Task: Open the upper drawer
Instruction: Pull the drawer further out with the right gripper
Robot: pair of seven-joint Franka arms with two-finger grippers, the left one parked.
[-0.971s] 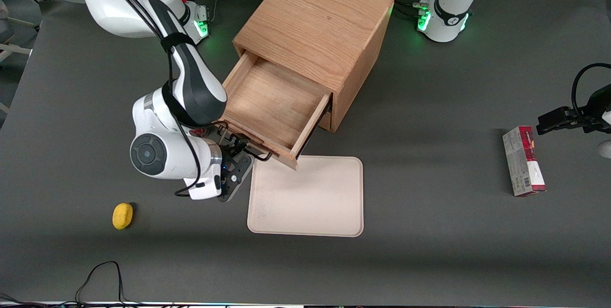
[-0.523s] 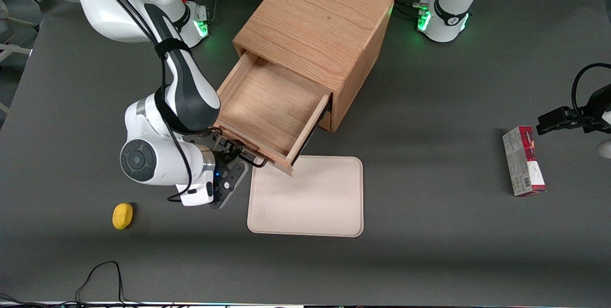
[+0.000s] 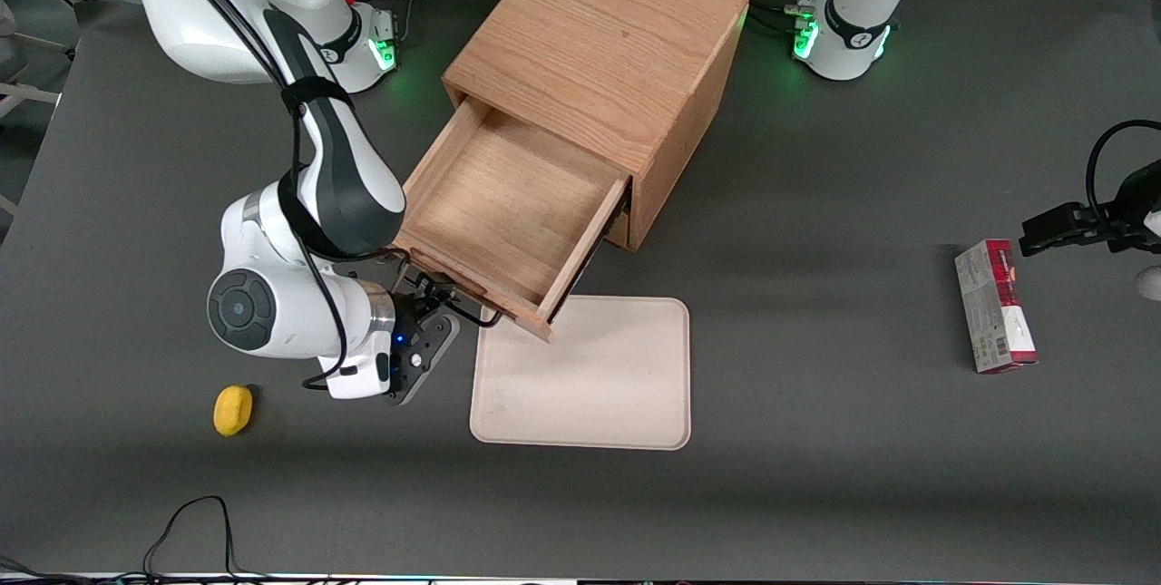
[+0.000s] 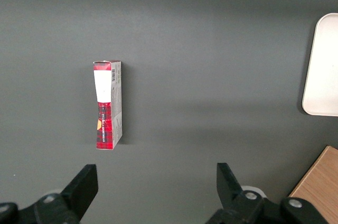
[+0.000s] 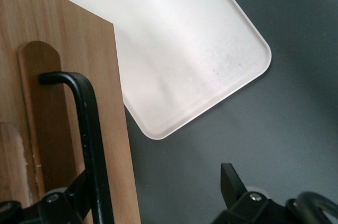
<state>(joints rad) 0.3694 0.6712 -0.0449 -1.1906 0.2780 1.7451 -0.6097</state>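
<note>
Right wrist view: upper drawer (image 5: 58, 102) handle (image 5: 90, 129) between gripper (image 5: 153, 195) jaws

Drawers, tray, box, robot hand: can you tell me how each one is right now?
upper drawer: pulled far out, nothing inside.
bottom drawer: hidden under the upper one, cannot tell.
end effector: at the upper drawer's black handle, fingers open around it.
tray: flat, nothing on it.
red box: lying on its side.
yellow object: resting on the table.
</note>
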